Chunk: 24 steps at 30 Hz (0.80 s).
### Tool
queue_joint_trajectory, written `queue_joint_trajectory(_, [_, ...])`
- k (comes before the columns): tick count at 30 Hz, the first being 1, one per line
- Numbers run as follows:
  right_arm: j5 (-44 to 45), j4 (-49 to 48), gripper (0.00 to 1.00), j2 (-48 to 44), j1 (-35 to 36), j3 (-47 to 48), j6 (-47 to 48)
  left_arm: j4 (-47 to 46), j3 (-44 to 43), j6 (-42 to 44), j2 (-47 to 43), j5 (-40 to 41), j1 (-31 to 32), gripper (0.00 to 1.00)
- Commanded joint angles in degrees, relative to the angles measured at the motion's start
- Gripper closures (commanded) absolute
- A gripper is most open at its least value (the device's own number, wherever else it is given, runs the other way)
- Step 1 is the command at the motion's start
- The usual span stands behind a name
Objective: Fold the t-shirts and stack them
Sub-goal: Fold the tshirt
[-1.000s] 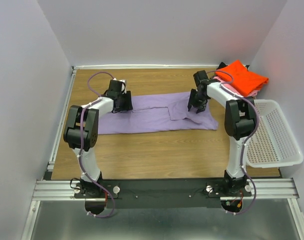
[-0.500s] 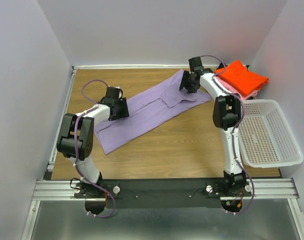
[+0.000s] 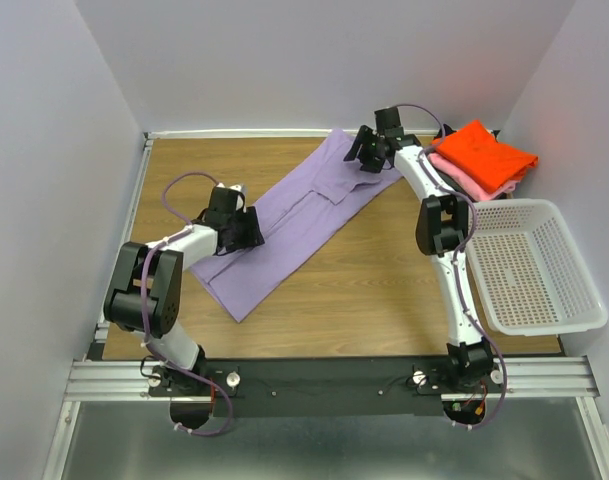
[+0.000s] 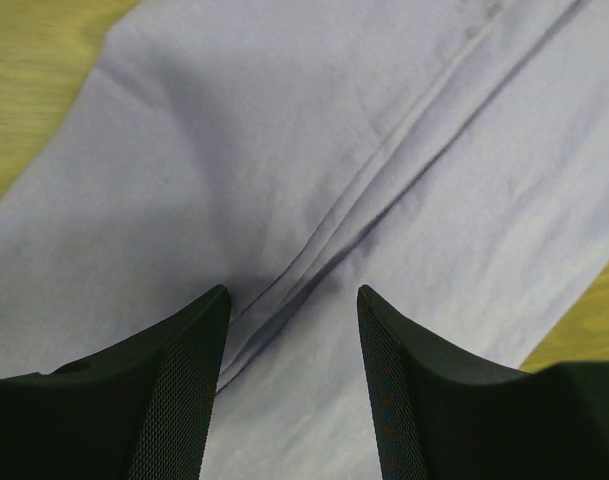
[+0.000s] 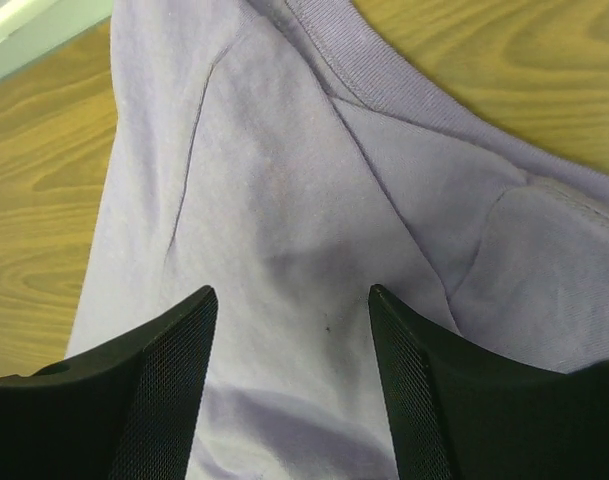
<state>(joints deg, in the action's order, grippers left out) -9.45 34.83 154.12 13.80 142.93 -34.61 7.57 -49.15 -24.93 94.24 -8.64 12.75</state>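
A lavender-purple t-shirt (image 3: 294,225), folded into a long strip, lies flat on the wooden table, running diagonally from near left to far right. My left gripper (image 3: 242,232) rests on its lower half, open. Its jaws straddle a lengthwise crease of the cloth (image 4: 334,150) around the left gripper (image 4: 292,292). My right gripper (image 3: 362,152) stands over the collar end by the back wall, also open. Smooth cloth (image 5: 284,200) lies under the right gripper (image 5: 292,290), and the neckband runs just beyond it. An orange-red shirt (image 3: 484,152) sits folded on a pink one (image 3: 454,175) at the far right.
A white mesh basket (image 3: 544,327) stands at the right edge of the table, beside the right arm. White walls close the table in at the back and on both sides. Bare wood (image 3: 384,280) shows in front of the shirt.
The lavender shirt has swung from lying level across the table to a diagonal. The right gripper went back toward the far wall and its jaws widened; the left gripper came slightly nearer.
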Motion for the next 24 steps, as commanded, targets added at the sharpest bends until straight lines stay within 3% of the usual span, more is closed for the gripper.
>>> queue_joint_trajectory(1, [-1.8,-0.37,0.29,5.66,0.08,-0.73,-3.35,10.01,5.37,-2.49,2.45,-7.52,2.97,0.37])
queue_joint_trajectory(16, [-3.2,-4.94,0.2,5.58,0.08,-0.72,-3.1,9.12,6.61,-4.07,3.15,-20.8,13.52,0.37])
queue_joint_trajectory(19, [-3.12,-5.03,0.18,3.3,0.17,-1.78,-1.17,11.14,4.33,-3.9,1.39,-17.04,14.23,0.37])
queue_joint_trajectory(24, [-3.03,-5.47,0.16,-4.26,0.17,-6.17,2.44,18.17,-7.17,-0.48,0.51,-7.28,14.14,0.34])
